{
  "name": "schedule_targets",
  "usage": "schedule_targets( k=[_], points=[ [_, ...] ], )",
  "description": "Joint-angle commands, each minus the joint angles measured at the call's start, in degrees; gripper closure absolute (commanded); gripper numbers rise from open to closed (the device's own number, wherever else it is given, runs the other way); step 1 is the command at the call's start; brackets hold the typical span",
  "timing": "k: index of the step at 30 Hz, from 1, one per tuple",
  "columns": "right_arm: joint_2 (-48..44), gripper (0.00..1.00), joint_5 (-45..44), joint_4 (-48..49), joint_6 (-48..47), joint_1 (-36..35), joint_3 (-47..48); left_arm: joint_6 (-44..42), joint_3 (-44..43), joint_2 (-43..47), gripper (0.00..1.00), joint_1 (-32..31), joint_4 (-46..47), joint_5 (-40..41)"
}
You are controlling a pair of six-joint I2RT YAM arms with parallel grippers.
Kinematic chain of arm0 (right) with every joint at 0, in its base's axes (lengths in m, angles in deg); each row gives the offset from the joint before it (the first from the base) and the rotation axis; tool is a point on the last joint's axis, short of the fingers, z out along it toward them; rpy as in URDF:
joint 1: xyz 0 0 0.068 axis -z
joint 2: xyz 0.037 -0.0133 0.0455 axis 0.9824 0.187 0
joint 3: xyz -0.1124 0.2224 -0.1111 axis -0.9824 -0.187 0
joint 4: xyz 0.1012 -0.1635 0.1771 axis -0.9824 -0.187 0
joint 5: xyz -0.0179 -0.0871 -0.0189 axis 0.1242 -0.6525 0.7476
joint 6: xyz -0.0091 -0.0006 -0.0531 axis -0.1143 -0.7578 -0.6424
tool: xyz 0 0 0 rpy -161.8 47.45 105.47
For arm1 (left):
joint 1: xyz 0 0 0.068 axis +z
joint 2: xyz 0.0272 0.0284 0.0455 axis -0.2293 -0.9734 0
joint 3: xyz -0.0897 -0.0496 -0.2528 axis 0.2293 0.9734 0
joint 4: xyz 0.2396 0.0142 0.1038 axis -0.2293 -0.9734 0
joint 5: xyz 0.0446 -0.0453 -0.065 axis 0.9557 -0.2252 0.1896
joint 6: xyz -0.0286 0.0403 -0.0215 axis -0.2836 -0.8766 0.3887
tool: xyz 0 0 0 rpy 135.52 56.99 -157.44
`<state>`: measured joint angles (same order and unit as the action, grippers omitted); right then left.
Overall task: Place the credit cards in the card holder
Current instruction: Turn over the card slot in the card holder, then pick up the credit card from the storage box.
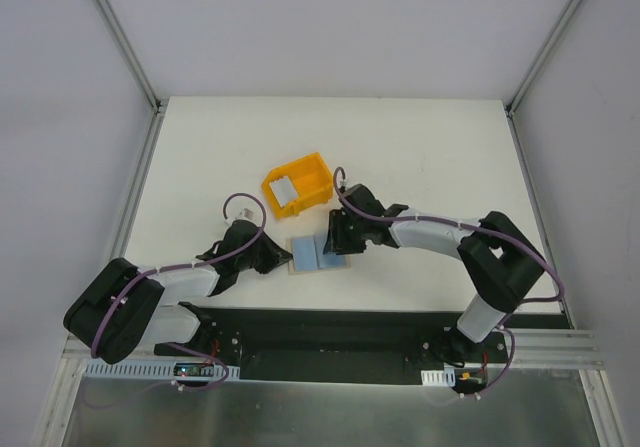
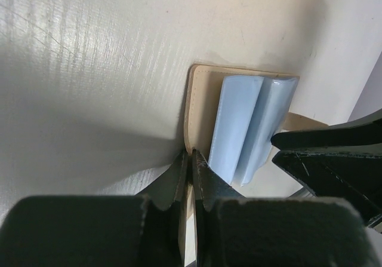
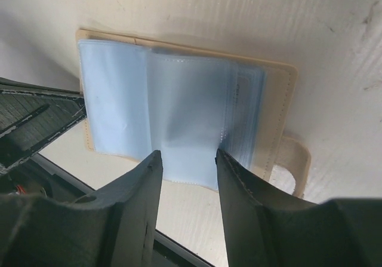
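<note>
Plainly, the card holder (image 1: 316,254) is laid open flat on the table (image 1: 420,157), between the two grippers; its long axis is run left to right, its fold near to far; pale blue sleeves (image 3: 179,106) are fanned upward, and the snap tab (image 3: 293,165) is turned away from the left arm. Its left edge is pinched by the left gripper (image 2: 191,155), jaws closed on it; the right gripper (image 3: 188,156) is held with jaws apart over the sleeves' near edge. A silvery credit card (image 1: 284,192) is seen in the yellow bin (image 1: 320,182), just beyond.
</note>
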<state>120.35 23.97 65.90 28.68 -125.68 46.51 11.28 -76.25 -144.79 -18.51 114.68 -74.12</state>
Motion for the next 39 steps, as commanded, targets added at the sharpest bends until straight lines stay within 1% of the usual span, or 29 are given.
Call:
schedule_targets(
  k=[1,3,5,6,8,11,13,15,16,20,23,25,29,32,34,35,39],
  points=[
    [3.5,0.56,0.06,-2.57,-0.45,-1.53,3.25,-2.26,0.75,0.23,1.0,0.48,-3.64,0.32],
    [5.17,0.57,-0.29,-4.14,-1.06,-2.49,5.26,-2.26,0.75,0.23,1.0,0.48,-3.72,0.32],
    [7.01,0.57,-2.48,-8.09,-2.64,-4.25,8.34,-2.26,0.84,0.23,1.0,0.48,-3.72,0.24],
    [8.15,0.57,-2.05,-8.63,-2.82,-4.6,9.57,-2.26,0.84,0.14,1.0,0.48,-3.64,0.24],
    [10.61,0.57,1.8,-7.59,-1.95,-4.43,10.98,-2.09,0.93,0.14,1.0,0.48,-3.64,0.24],
    [12.73,0.57,7.42,-2.42,-0.63,-4.61,11.52,-1.91,1.02,-0.3,1.0,0.48,-3.28,0.24],
    [12.38,0.57,10.33,1.8,-0.18,-4.69,11.43,-1.73,1.1,-0.3,1.0,0.48,-3.37,0.32],
    [10.89,0.57,13.41,6.29,0.08,-4.7,10.9,-1.21,1.45,-0.39,1.0,0.48,-3.37,0.5],
    [9.93,0.57,15.07,10.05,0.08,-4.78,10.73,-0.77,1.63,-0.48,1.0,0.48,-3.37,0.67],
    [7.64,0.56,21.48,17.8,1.66,-4.87,9.59,0.37,2.33,-1.44,1.0,0.65,-2.5,0.59],
    [7.11,0.56,26.24,21.85,3.68,-4.96,9.06,0.99,2.69,-2.5,1.0,0.74,-1.44,0.15],
    [4.58,0.56,25.99,23.52,3.95,-5.22,7.74,1.25,2.77,-3.02,1.0,0.92,-1.26,-0.11],
    [-0.96,0.55,22.75,21.61,0.79,-4.78,6.16,1.34,3.12,-2.77,1.0,1.18,-1.09,-0.03],
    [-3.96,0.53,16.52,14.51,-3.25,-3.38,7.47,0.73,3.04,-1.89,1.0,1.18,-1.0,0.06],
    [-3.97,0.51,11.6,6.86,-7.02,-2.15,11.58,0.03,3.04,-0.92,1.0,1.18,-1.35,0.15],
    [-3.27,0.5,10.53,3.18,-8.0,-1.28,13.61,-0.32,3.04,-0.39,1.0,1.18,-1.35,0.23],
    [1.82,0.49,7.97,-3.96,-11.16,1.8,22.65,-2.08,2.95,1.8,1.0,1.18,-1.79,0.59]
  ],
)
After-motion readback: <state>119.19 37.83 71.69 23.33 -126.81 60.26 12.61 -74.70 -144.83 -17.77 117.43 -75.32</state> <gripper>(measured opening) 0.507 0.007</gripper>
